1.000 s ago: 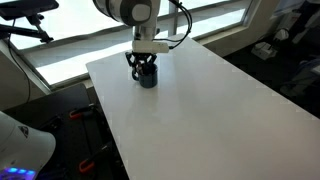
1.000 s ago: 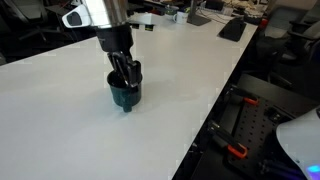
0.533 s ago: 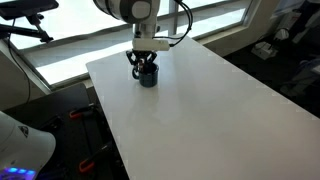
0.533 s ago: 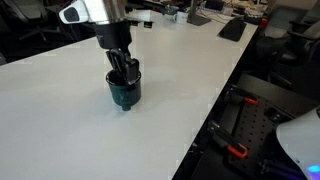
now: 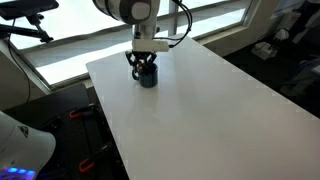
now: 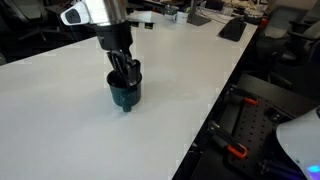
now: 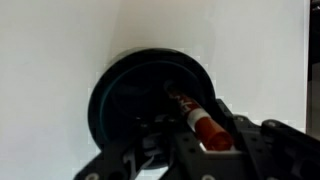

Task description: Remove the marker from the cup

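Wrist view only: marker (image 7: 200, 122) w/in cup (image 7: 104, 96)

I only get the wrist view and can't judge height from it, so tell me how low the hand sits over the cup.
Observer: In both exterior views the hand is right down at the cup, and its tips reach inside the rim.
Operator: Good. Now give me the cup's place on the table.
Observer: In an exterior view the cup stands upright on the white table, close to the far edge and a long way from the near one.
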Tool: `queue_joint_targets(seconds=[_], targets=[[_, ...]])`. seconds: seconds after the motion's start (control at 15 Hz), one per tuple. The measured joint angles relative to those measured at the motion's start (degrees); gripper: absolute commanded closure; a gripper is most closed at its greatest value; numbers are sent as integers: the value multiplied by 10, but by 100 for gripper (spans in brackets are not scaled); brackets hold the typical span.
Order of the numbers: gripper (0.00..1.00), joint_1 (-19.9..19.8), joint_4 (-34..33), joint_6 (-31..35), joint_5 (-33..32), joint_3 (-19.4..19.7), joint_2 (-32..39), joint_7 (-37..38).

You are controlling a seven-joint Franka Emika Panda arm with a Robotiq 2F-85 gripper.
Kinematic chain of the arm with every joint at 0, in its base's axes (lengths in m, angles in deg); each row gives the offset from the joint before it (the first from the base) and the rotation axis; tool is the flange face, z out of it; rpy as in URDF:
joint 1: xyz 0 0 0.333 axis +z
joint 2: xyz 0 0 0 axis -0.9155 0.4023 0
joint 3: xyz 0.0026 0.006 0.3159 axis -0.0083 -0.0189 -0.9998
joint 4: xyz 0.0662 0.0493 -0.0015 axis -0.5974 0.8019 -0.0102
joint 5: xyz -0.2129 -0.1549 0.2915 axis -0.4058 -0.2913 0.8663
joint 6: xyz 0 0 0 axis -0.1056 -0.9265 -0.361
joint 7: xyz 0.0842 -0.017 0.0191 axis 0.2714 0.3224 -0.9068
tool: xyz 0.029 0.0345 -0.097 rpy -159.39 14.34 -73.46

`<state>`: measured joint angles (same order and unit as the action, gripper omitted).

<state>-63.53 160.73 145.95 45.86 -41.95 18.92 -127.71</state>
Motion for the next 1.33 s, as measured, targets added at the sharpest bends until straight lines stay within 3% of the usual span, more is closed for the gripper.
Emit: queue_joint_targets(seconds=[0.07,0.2,0.27,0.4,0.47,0.6,0.67,0.73,0.93,1.13,1.27,1.33], targets=[[57,0,1,0,0,0,0,0],[64,0,3,0,0,0,1,0],[72,0,3,0,0,0,1,0],[74,0,4,0,0,0,1,0],[66,0,3,0,0,0,-1,0],[66,0,2,0,0,0,-5,0],[60,0,2,0,0,0,-6,0],[39,0,2,0,0,0,-6,0],[18,1,2,0,0,0,-6,0],[13,2,2,-1,0,0,-6,0],[27,3,2,-1,0,0,-6,0],[27,4,2,-1,0,0,-6,0]])
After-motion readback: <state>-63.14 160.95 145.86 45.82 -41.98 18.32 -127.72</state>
